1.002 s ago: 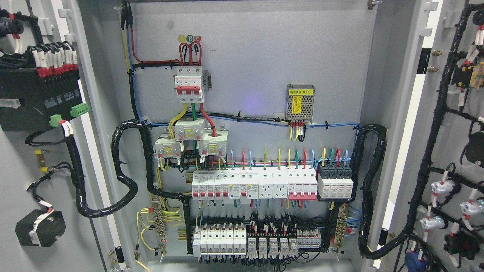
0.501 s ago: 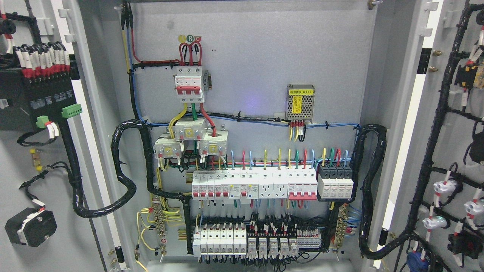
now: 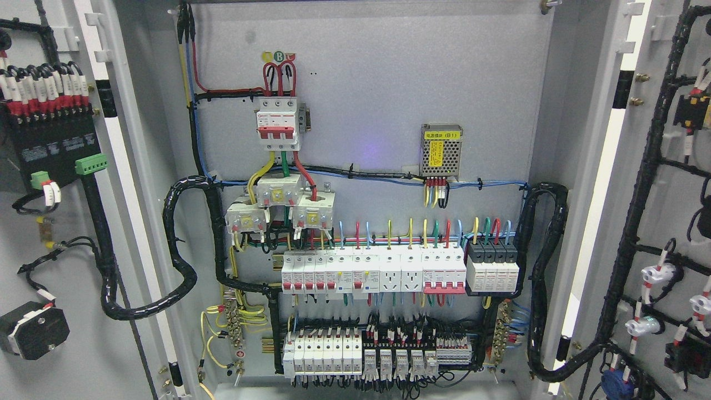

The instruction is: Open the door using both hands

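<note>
The grey electrical cabinet stands with both doors swung wide. The left door [image 3: 33, 233] fills the left edge and shows its inner face with a black terminal module [image 3: 53, 144] and a black block [image 3: 33, 330]. The right door [image 3: 675, 222] fills the right edge, its inner face carrying black cable looms and white fittings. Between them the back panel [image 3: 377, 83] is fully exposed, with a red-and-white main breaker [image 3: 276, 125] and rows of white breakers [image 3: 372, 272]. Neither of my hands or arms shows anywhere in the head view.
Thick black cable bundles [image 3: 178, 250] loop from the left door into the cabinet, and another bundle [image 3: 547, 278] runs to the right door. A small metal-cased power supply [image 3: 441, 150] sits right of the middle. The lower breaker row [image 3: 355, 355] lines the bottom.
The left door has swung further left, its parts sliding toward the picture's edge. The right door's fittings have shifted a little to the right. The inner panel has not moved.
</note>
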Controlling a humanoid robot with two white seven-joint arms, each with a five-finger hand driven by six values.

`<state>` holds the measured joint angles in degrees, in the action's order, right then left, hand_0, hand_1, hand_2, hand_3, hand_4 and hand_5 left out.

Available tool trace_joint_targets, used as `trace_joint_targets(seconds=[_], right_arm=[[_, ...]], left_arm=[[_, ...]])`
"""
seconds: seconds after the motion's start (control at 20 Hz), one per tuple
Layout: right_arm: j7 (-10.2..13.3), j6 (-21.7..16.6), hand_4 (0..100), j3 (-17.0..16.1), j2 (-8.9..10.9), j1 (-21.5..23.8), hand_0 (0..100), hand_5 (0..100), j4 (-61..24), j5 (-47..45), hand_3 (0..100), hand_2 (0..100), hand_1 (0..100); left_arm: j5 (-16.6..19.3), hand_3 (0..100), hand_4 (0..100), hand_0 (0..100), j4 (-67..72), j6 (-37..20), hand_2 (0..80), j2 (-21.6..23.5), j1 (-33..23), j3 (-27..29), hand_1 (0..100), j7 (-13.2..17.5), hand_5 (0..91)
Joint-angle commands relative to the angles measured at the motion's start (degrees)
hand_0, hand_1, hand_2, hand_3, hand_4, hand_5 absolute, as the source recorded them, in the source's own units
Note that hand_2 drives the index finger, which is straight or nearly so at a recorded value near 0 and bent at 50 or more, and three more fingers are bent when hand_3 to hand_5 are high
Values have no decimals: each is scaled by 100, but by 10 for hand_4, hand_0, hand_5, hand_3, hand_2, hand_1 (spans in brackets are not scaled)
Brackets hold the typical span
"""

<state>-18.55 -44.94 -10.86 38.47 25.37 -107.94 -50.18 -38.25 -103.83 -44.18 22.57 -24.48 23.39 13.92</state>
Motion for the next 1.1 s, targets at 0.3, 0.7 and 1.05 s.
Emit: trace_joint_targets(seconds=[0.3,0.7,1.05], right_arm=[[0,-955,0,-258,29,3,107,0,230,-27,0,0,0],[0,-946,0,-364,38,3,107,0,291,-36,0,0,0],[0,-955,0,-382,29,38,107,0,309,-36,0,0,0]], left_arm=[[-95,0,30,0,1101,-30,0,292,540,280,0,-3,0],[-95,0,31,0,1962,75,0,520,1147,271,0,-3,0],[-78,0,30,0,2481,479,0,573,1621,210,0,-3,0]])
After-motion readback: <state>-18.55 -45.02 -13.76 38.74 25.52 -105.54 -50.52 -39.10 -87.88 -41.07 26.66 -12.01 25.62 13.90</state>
